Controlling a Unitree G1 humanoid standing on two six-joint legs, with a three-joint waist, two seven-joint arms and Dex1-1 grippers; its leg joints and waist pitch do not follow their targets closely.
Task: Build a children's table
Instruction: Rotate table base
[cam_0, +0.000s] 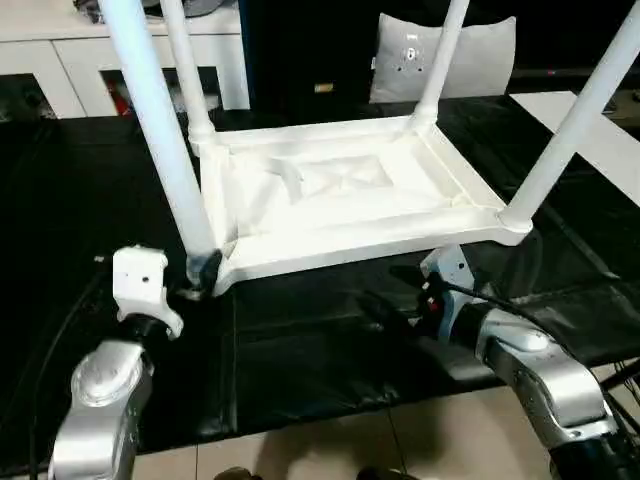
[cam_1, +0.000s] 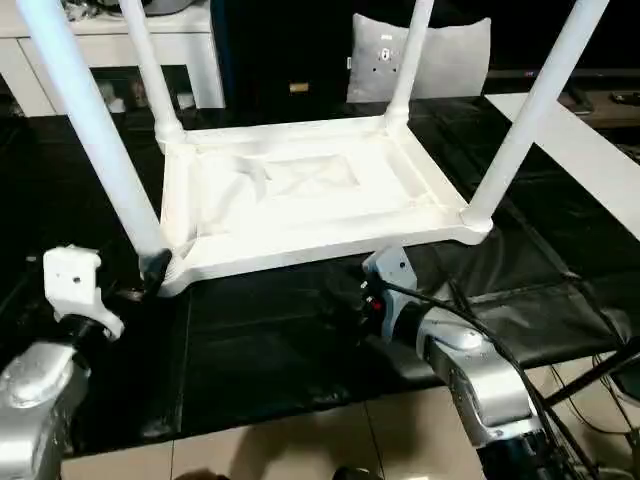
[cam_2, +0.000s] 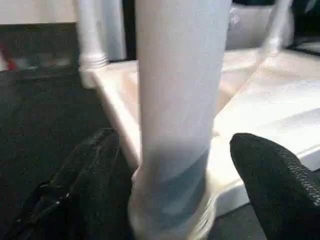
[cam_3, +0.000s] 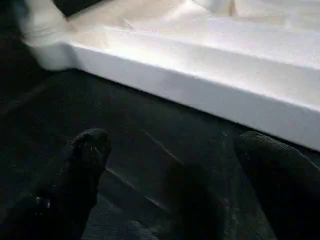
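Note:
The children's table lies upside down on a black mat, the white ribbed underside of its top (cam_0: 340, 200) facing up. Legs stand in all the corner sockets: near-left leg (cam_0: 155, 130), far-left leg (cam_0: 185, 70), far-right leg (cam_0: 440, 60), near-right leg (cam_0: 575, 120). My left gripper (cam_0: 200, 275) is open at the base of the near-left leg (cam_2: 175, 100), one black finger (cam_2: 90, 175) on each side of it and a gap showing at the other finger (cam_2: 275, 180). My right gripper (cam_3: 175, 150) is open and empty, low over the mat just in front of the top's near edge (cam_3: 200, 90).
A grey-white cushion (cam_0: 485, 60) leans behind the table's far edge. A white cabinet (cam_0: 50, 50) stands at the back left, and a white board (cam_0: 610, 150) lies at the right. The black mat (cam_0: 300, 340) ends at tiled floor (cam_0: 350, 440) near me.

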